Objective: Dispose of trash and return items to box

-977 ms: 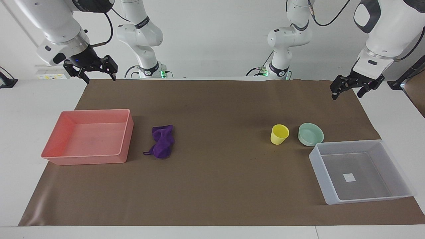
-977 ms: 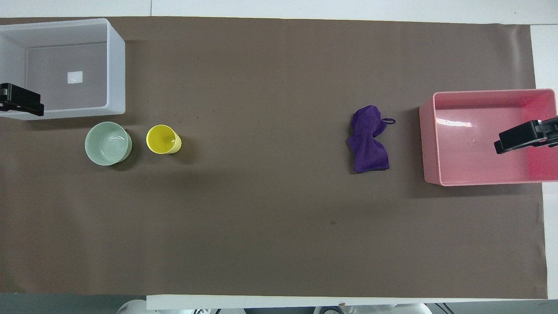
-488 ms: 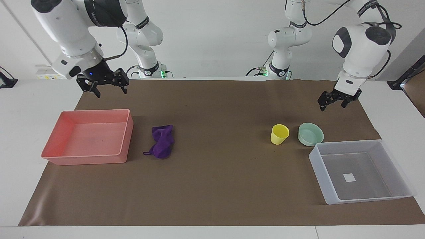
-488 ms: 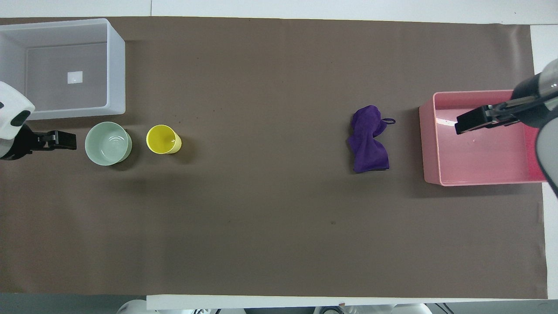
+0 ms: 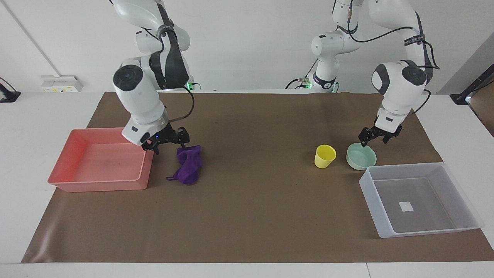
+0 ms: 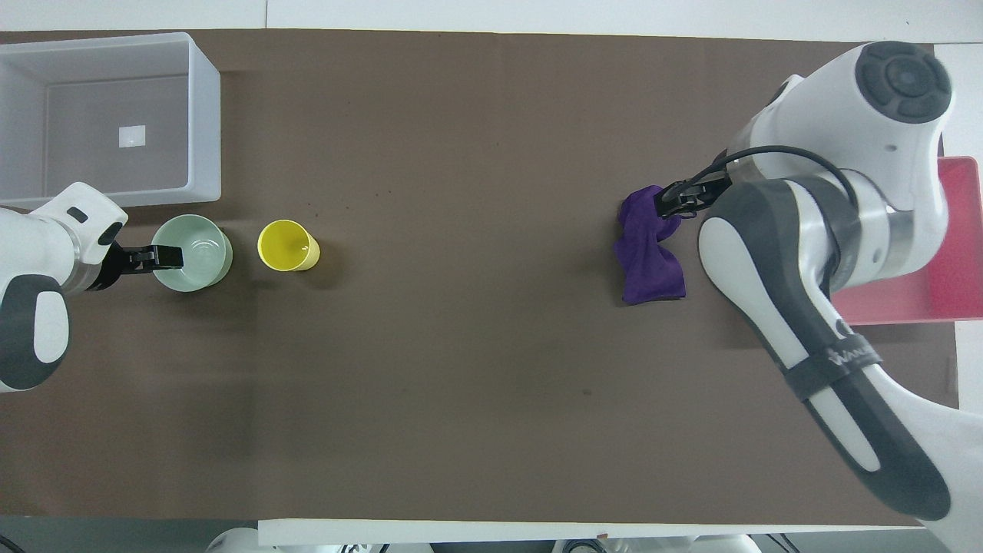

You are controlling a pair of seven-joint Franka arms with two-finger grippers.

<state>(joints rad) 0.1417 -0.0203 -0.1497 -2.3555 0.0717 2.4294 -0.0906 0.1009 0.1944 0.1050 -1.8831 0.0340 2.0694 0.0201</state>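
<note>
Facing view: both arms have swung down from high over the table's corners within the last second, each now low over its own target. The right gripper (image 5: 168,143) hangs with fingers spread above the camera-side end of the purple rag (image 5: 188,164), which lies beside the pink tray (image 5: 73,181), toward the yellow cup (image 5: 324,156). The left gripper (image 5: 373,137) sits with fingers parted at the rim of the mint-green bowl (image 5: 361,156) — whether it touches the rim cannot be told. The bowl stands beside the cup, just nearer to the robots than the translucent box (image 5: 386,227), which holds only its white sticker (image 5: 405,206).

Neither gripper holds anything, and rag, cup and bowl have not moved — so nothing is yet disposed of or returned. The double descent suggests two first grasps are about to start together: rag for the pink tray, bowl for the box.

A brown mat (image 5: 251,216) covers a white table; its surface looks flat and matte. A plain white wall stands at the robots' end of the room.
</note>
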